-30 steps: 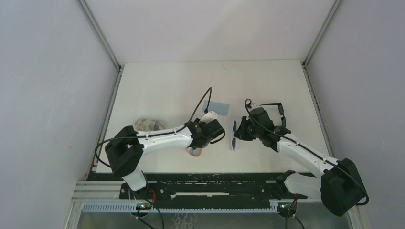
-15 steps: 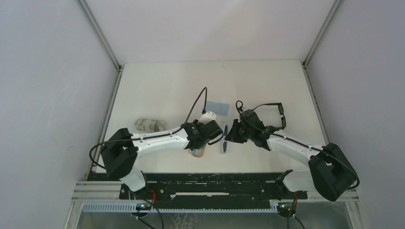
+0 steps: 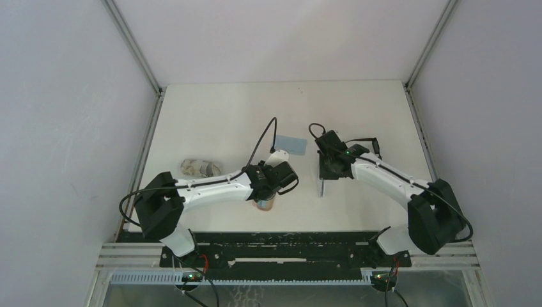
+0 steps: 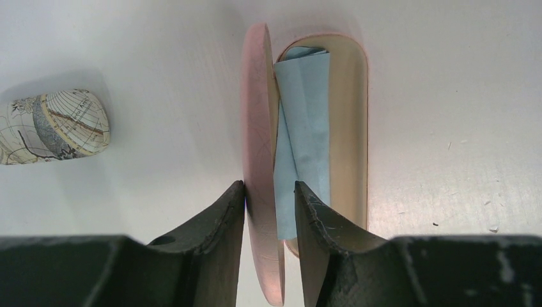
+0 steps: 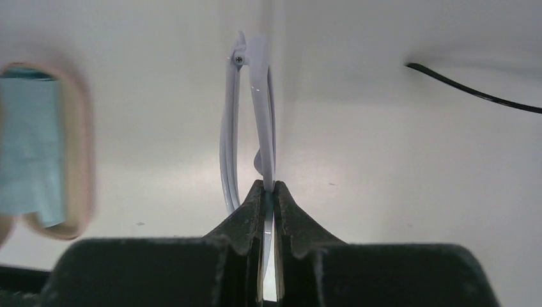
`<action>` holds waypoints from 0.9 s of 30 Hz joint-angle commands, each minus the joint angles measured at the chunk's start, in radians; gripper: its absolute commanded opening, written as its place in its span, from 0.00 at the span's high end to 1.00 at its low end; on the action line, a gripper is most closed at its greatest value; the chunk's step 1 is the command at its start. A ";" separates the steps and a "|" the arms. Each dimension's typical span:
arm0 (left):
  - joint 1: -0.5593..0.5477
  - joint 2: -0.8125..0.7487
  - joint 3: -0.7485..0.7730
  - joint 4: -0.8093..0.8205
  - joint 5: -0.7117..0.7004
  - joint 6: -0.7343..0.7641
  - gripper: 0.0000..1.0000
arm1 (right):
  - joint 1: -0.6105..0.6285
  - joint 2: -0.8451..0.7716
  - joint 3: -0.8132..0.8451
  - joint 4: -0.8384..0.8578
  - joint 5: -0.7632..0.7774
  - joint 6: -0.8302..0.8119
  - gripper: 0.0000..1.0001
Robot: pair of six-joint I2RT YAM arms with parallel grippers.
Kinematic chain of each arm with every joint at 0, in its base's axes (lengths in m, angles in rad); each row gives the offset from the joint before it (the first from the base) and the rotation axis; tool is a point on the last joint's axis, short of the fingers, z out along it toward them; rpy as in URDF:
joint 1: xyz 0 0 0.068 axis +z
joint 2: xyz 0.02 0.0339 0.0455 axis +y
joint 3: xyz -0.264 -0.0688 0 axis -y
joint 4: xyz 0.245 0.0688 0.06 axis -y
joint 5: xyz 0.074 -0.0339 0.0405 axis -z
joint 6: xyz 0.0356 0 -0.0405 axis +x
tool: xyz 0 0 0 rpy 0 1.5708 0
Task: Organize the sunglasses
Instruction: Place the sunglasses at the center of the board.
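The sunglasses (image 5: 263, 109) are being pinched by the right gripper (image 5: 268, 192) at centre frame, while the pink case lid (image 4: 259, 128) is being clamped by the left gripper (image 4: 270, 192). Held so narrowly, they could be twisted loose or snagged on the cloth (image 4: 307, 115).

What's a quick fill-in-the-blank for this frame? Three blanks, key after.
1. The right hand pinches the sunglasses, whose temples are ____.
2. The left hand holds the open pink case by its ____.
3. Inside that case lies a cloth coloured light ____.
Missing words: folded; lid; blue.
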State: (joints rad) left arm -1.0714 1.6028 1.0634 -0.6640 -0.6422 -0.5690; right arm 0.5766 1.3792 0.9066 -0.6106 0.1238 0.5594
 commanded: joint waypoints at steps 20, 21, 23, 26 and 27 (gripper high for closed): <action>-0.007 -0.053 -0.016 0.018 -0.004 -0.020 0.62 | 0.070 0.349 0.212 -0.398 0.424 -0.085 0.74; -0.007 -0.054 -0.017 0.018 -0.004 -0.022 0.62 | 0.073 0.347 0.212 -0.395 0.425 -0.085 0.72; -0.007 -0.056 -0.020 0.018 -0.003 -0.027 0.62 | 0.078 0.339 0.212 -0.388 0.426 -0.085 0.71; -0.007 -0.059 -0.022 0.018 -0.004 -0.031 0.62 | 0.080 0.310 0.212 -0.376 0.424 -0.083 0.71; -0.006 -0.059 -0.021 0.019 -0.003 -0.030 0.62 | 0.080 0.299 0.212 -0.374 0.424 -0.083 0.71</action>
State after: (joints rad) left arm -1.0718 1.5967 1.0599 -0.6636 -0.6422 -0.5732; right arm 0.6491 1.7313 1.0912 -0.9958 0.5194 0.4854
